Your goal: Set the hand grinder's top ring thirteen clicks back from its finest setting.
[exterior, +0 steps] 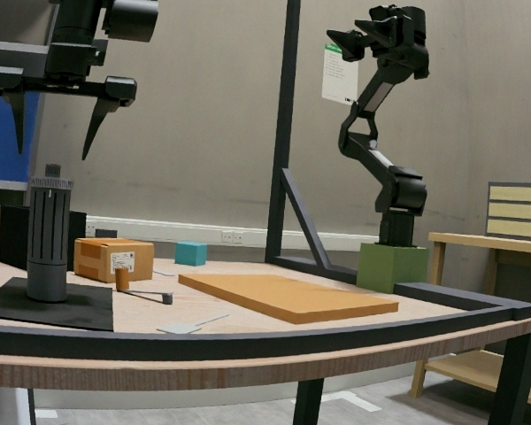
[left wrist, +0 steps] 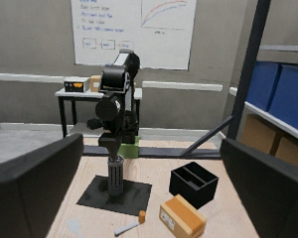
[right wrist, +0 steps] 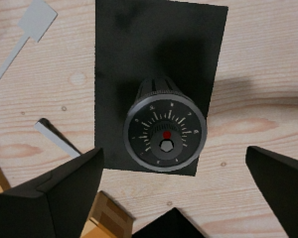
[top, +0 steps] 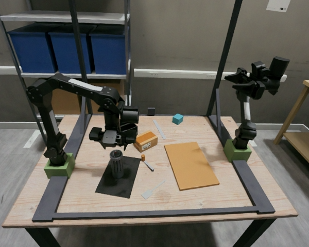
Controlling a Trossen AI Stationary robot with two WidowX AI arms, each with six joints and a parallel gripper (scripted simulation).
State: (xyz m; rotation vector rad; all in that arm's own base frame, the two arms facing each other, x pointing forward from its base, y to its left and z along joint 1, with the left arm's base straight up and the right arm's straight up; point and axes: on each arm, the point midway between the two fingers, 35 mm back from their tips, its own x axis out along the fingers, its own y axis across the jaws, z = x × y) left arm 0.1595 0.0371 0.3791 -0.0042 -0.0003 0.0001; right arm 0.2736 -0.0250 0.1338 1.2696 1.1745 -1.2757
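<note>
The likeliest trouble was a miscount: if the fingers slipped on the narrow knurled top ring [top: 116,158] [exterior: 51,183] [right wrist: 127,130], or dragged it while closing or letting go, the clicks would no longer match the wrist's turn. An off-centre squeeze or a low descent could have tipped the tall, dark grey cylindrical hand grinder [top: 117,169] [exterior: 48,228] [left wrist: 115,180] [right wrist: 165,131], and a loose grip could have twisted its whole body on the thin black rectangular mat [top: 130,170] [exterior: 92,304] [left wrist: 139,195] [right wrist: 109,59] instead of turning the ring. The dial was too small to read surely, so the clicks made could not be told.

The grinder stood upright on the mat, on the pale wooden table [top: 154,204] [exterior: 211,377] [left wrist: 159,169] [right wrist: 268,104], directly beneath the black right pincer [top: 114,148] [exterior: 51,156] [left wrist: 112,155] [right wrist: 175,150]. That pincer's fingers were wide apart with nothing between them, their tips just above the grinder. The black left pincer [top: 229,82] [exterior: 342,27] [left wrist: 153,143] was also spread and bare, raised well apart from the work.
</note>
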